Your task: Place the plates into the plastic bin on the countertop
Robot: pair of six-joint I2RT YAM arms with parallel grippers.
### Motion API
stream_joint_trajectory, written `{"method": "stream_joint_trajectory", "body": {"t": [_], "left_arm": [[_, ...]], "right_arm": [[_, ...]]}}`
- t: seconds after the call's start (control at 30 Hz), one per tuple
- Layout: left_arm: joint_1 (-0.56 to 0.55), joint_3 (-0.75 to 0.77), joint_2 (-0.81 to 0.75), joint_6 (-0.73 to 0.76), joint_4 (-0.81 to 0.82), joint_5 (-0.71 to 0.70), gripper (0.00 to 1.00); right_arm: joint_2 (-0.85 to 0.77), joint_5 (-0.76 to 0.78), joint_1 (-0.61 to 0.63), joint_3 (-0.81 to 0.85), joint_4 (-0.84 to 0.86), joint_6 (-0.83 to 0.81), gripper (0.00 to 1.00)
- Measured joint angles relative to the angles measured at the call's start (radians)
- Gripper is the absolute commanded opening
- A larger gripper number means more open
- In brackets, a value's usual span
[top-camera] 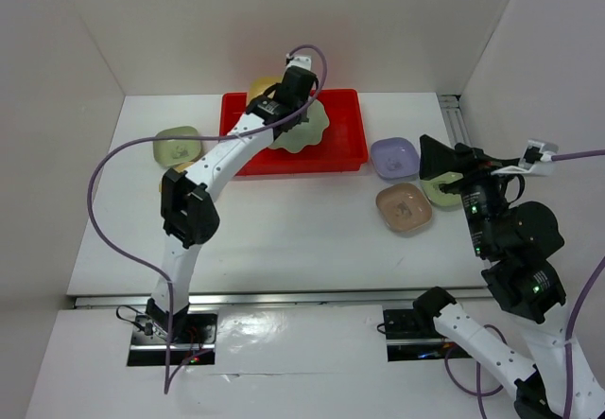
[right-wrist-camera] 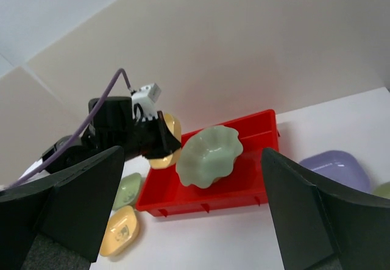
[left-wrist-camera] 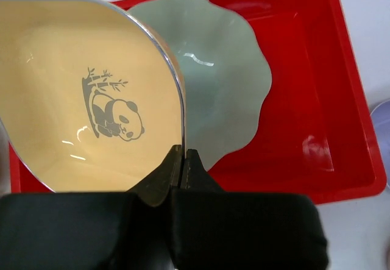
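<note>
Top view: the left fingers (top-camera: 284, 93) hold a yellow plate (top-camera: 263, 89) at the far-left rim of the red bin (top-camera: 350, 154), in which the scalloped green plate (top-camera: 310, 126) lies. Left wrist view: they pinch only the plate's thin edge, so it may slip and strike the green plate or the rim. Right wrist view: the right fingers (right-wrist-camera: 79, 203) hang spread wide and empty above the worktop (right-wrist-camera: 244, 245).
</note>
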Motion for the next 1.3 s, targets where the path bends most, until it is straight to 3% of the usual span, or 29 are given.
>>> {"method": "stream_joint_trajectory", "body": {"t": [0.17,0.47,0.5,0.53,0.67,0.73,0.77,0.87,0.9,0.93,1.1,1.3], "left_arm": [[0.017,0.063,0.088,0.086,0.093,0.058,0.00],[0.035,0.098,0.224,0.110,0.225,0.105,0.00],[0.038,0.108,0.243,0.110,0.227,0.108,0.03],[0.040,0.116,0.259,0.109,0.234,0.115,0.13],[0.055,0.125,0.306,0.099,0.257,0.131,0.22],[0.063,0.126,0.314,0.085,0.264,0.138,0.34],[0.067,0.126,0.315,0.079,0.264,0.142,0.52],[0.076,0.129,0.315,0.057,0.288,0.151,0.75],[0.078,0.129,0.314,0.052,0.296,0.153,0.93],[0.080,0.129,0.313,0.045,0.303,0.156,0.99],[0.071,0.040,0.243,0.033,0.330,0.156,0.99],[0.018,-0.036,0.040,0.016,0.264,0.091,0.99]], "right_arm": [[0.003,0.013,0.000,0.000,-0.047,-0.012,1.00],[0.003,0.014,0.000,0.000,-0.074,-0.013,1.00],[0.003,0.014,-0.003,-0.001,-0.075,-0.013,1.00],[0.003,0.014,-0.005,-0.003,-0.076,-0.013,1.00],[0.005,0.014,-0.005,-0.007,-0.084,-0.013,1.00],[0.007,0.014,-0.005,-0.011,-0.085,-0.013,1.00],[0.008,0.014,-0.006,-0.013,-0.087,-0.013,1.00],[0.017,0.014,-0.014,-0.024,-0.091,-0.013,1.00],[0.021,0.014,-0.014,-0.028,-0.093,-0.013,1.00],[0.026,0.013,-0.014,-0.031,-0.093,-0.013,1.00],[0.049,0.012,-0.015,-0.038,-0.094,-0.011,1.00],[0.145,0.067,-0.015,-0.070,-0.092,0.019,1.00]]}}
